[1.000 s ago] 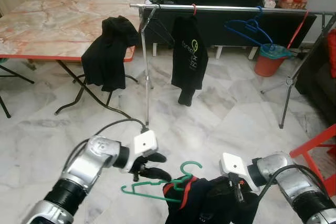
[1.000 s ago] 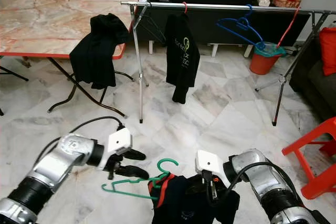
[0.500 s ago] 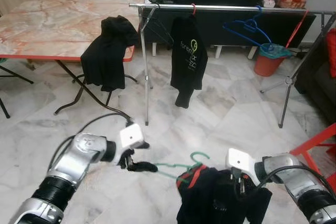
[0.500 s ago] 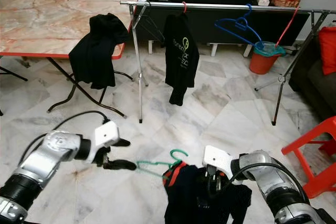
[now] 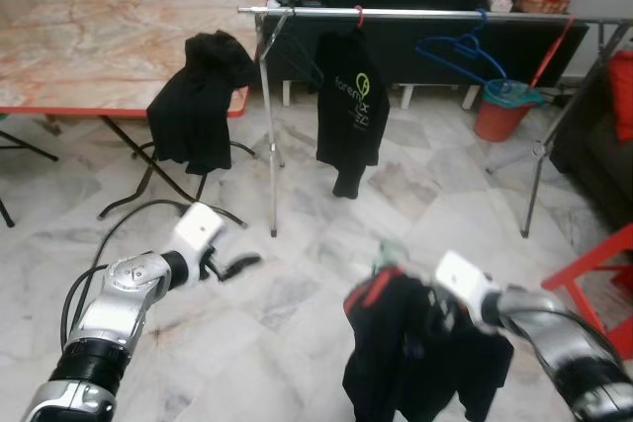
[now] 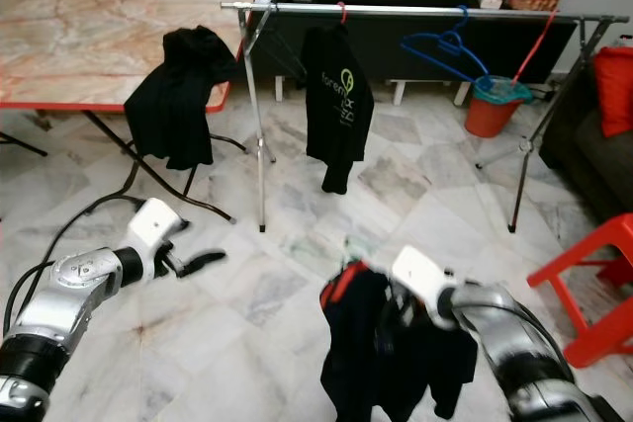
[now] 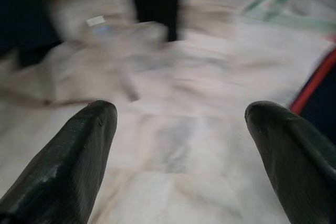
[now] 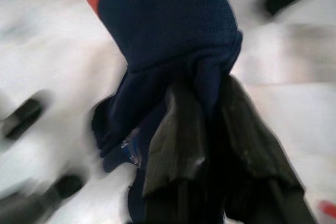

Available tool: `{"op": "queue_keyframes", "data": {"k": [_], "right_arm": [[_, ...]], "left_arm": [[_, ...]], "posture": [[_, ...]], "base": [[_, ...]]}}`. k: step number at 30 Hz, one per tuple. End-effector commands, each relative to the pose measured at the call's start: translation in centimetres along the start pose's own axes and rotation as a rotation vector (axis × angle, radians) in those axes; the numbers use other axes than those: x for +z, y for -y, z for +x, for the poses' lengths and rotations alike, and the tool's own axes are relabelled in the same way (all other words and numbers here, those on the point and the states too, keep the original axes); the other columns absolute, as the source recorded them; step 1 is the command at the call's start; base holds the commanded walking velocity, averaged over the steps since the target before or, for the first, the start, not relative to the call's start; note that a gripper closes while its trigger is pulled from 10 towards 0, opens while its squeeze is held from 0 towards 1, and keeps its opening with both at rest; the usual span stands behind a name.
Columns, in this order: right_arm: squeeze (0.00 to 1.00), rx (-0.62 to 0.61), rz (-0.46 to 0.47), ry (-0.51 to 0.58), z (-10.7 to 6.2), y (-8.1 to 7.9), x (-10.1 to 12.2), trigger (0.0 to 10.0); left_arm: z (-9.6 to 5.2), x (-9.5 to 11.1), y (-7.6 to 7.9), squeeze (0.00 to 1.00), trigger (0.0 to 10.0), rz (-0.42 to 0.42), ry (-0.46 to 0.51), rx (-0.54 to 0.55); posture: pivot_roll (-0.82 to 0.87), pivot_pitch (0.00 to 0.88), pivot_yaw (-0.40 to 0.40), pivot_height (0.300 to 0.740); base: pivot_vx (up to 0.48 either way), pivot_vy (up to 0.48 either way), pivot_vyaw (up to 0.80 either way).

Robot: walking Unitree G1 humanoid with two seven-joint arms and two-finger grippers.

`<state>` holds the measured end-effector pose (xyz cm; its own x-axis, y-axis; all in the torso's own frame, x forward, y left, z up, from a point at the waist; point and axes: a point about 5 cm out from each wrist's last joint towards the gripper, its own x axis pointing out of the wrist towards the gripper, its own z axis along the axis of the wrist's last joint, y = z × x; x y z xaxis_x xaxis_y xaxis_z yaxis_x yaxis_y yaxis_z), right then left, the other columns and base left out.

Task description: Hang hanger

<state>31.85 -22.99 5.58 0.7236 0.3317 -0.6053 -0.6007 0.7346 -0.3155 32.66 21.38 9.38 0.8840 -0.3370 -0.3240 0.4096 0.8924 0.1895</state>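
A dark navy garment with a red-orange collar hangs from a green hanger, whose blurred hook pokes up above the collar. My right gripper is shut on the bunched cloth near the collar and holds it up off the floor; the right wrist view shows both fingers pinching the navy fabric. My left gripper is open with nothing in it, low over the floor to the left, apart from the garment. The clothes rack rail runs across the back.
On the rail hang a black T-shirt and a blue hanger. A black garment drapes off the marble table at left. An orange bin stands behind the rack, and a red chair at right.
My left gripper let go of the green hanger and drew away to the left. My right gripper moved the garment with the hanger, which still hangs about as high.
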Motion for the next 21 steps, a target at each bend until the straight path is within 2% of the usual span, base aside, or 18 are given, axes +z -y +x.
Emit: {"op": "queue_keyframes", "data": {"k": [1,2,3,5,8,11,13,16,18,19,21], "right_arm": [[0.00,-0.124,0.028,0.035,-0.2,1.8,1.5,10.0],[0.00,-0.136,0.026,0.039,-0.1,1.9,1.7,10.0],[0.00,-0.149,0.013,0.053,0.1,2.0,2.4,10.0],[0.00,-0.151,-0.006,0.070,0.2,2.1,3.1,10.0],[0.00,-0.127,-0.019,0.107,0.4,2.1,4.2,10.0],[0.00,-0.056,-0.063,0.165,0.8,1.4,5.4,10.0],[0.00,0.037,-0.101,0.218,0.8,0.9,6.6,10.0],[0.00,0.051,-0.114,0.233,0.7,0.9,6.9,10.0],[0.00,0.049,-0.114,0.250,0.5,1.4,7.5,10.0],[0.00,0.049,-0.114,0.250,0.5,1.4,7.5,10.0],[0.00,0.082,-0.134,0.266,0.4,1.5,8.0,10.0]], "left_arm": [[-0.1,-0.1,-1.2,0.00,10.0,-0.068,0.007,0.143],[-0.1,-0.3,-1.3,0.00,10.0,-0.080,0.010,0.174],[-0.3,-0.9,-1.7,0.00,10.0,-0.122,-0.004,0.249],[-0.5,-1.7,-1.9,0.00,10.0,-0.151,-0.021,0.305],[-0.4,-2.9,-1.4,0.00,10.0,-0.193,-0.054,0.324],[0.1,-3.8,-0.1,0.00,10.0,-0.237,-0.084,0.285],[0.7,-4.1,1.8,0.00,10.0,-0.276,-0.085,0.162],[0.9,-4.1,2.3,0.00,10.0,-0.294,-0.081,0.131],[1.0,-4.5,2.9,0.00,10.0,-0.347,-0.081,0.088],[1.0,-4.5,2.9,0.00,10.0,-0.347,-0.081,0.088],[0.8,-5.1,3.3,0.00,10.0,-0.412,-0.065,0.044]], "posture": [[-0.10,0.000,-0.021,0.740],[-0.10,0.000,-0.021,0.740],[-0.10,0.000,-0.024,0.740],[-0.09,0.000,-0.028,0.740],[-0.09,0.000,-0.032,0.740],[-0.09,0.000,-0.035,0.740],[-0.09,0.000,-0.036,0.740],[-0.09,0.000,-0.036,0.740],[-0.09,0.000,-0.035,0.740],[-0.09,0.000,-0.035,0.740],[-0.09,0.000,-0.038,0.740]], "base": [[0.000,0.000,0.00],[0.000,0.000,0.00],[0.000,0.000,0.00],[0.000,0.000,0.00],[0.000,0.000,0.00],[0.000,0.000,0.00],[0.000,0.000,0.00],[0.000,0.000,0.00],[0.000,0.000,0.00],[0.000,0.000,0.00],[0.000,0.000,0.00]]}}
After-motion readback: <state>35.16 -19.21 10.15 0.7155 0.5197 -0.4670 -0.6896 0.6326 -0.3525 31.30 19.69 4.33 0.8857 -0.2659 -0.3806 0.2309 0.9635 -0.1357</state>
